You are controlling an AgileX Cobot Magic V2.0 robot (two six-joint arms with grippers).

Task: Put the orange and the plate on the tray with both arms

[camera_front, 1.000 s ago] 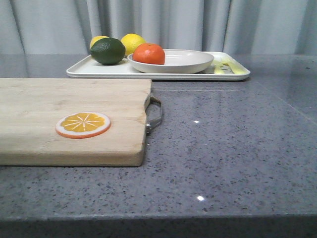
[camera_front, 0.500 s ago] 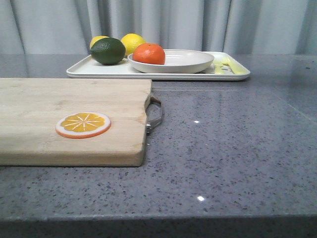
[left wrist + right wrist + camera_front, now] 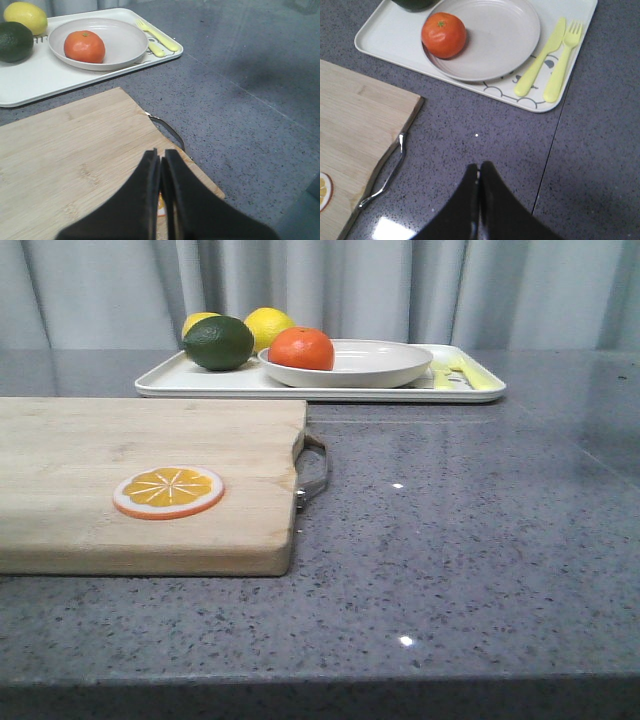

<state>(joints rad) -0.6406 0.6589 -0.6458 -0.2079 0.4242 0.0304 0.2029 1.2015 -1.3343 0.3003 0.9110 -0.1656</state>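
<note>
The orange point(image 3: 301, 348) lies in the left part of the beige plate point(image 3: 375, 366), and the plate rests on the white tray point(image 3: 180, 383) at the back of the table. Both wrist views show the same: orange point(image 3: 84, 46) in plate point(image 3: 122, 40) on tray point(image 3: 30, 82), and orange point(image 3: 443, 35) in plate point(image 3: 500, 35) on tray point(image 3: 380, 45). My left gripper point(image 3: 160, 156) hangs shut and empty above the cutting board, well short of the tray. Shut and empty too, my right gripper point(image 3: 479, 168) hovers over bare counter near the tray. Neither arm shows in the front view.
A wooden cutting board point(image 3: 120, 455) with a metal handle point(image 3: 313, 472) fills the left front and carries an orange slice disc point(image 3: 167, 490). On the tray also sit a dark green avocado point(image 3: 217, 342), two lemons point(image 3: 268, 324), and a yellow knife and fork point(image 3: 550, 55).
</note>
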